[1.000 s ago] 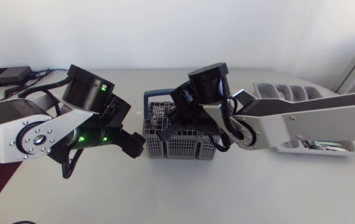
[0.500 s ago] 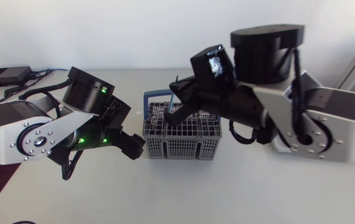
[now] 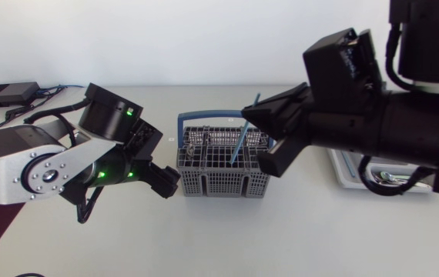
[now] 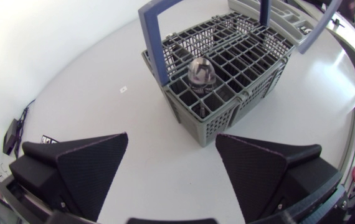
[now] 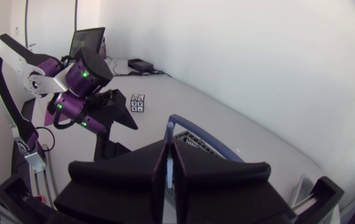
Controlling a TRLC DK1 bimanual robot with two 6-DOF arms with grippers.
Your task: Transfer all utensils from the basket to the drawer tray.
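Over the basket [image 3: 223, 185], right tool [image 5: 169, 155] seemingly pinches a blue utensil [image 3: 239, 142]; left tool [image 4: 171, 139] gapes.

surface [image 3: 219, 238]: off-white, plain; no pattern is seen.
basket [image 3: 223, 183]: grey, with walls and top formed as an open grid of square cells.
basket handle [image 4: 154, 46]: blue.
utensil [image 3: 240, 140]: a thin blue shaft is shown in the right gripper.
spoon [image 4: 200, 73]: silver, with a shiny bowl.
drawer tray [image 3: 346, 174]: pale grey-white.
left gripper [image 4: 171, 140]: matte black; a fine woven texture is seen on the fingers.
right gripper [image 5: 170, 149]: matte black.
left arm [image 3: 27, 165]: silver-grey links, black joints, small green lights.
cube [image 5: 137, 102]: patterned in black and white squares.
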